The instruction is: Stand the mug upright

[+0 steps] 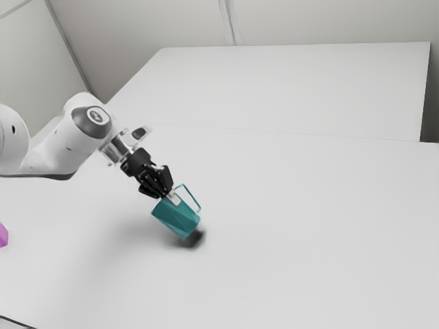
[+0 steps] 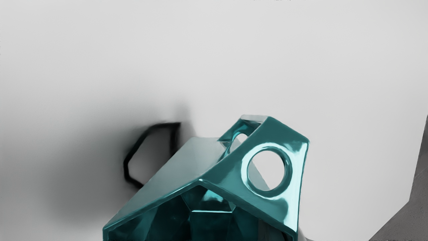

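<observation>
In the exterior view the black gripper (image 1: 169, 195) reaches down to the rim of the teal mug (image 1: 176, 216), which is tilted, its mouth end toward the hand and its base pointing down and to the exterior view's right. A dark shadow lies by the base, and the mug appears raised off the table. The handle is on its upper side. In the wrist view the gripper (image 2: 288, 235) is shut on the wall of the mug (image 2: 220, 190), one finger inside the mouth and the other outside. Much of the fingers is hidden by the mug.
A magenta object (image 1: 3, 235) stands on the white table (image 1: 309, 226) at the exterior view's left edge. Behind lies another pale flat surface (image 1: 288, 89). A dark cable or edge crosses the lower left corner. Grey floor (image 2: 408, 224) shows past the table's edge in the wrist view.
</observation>
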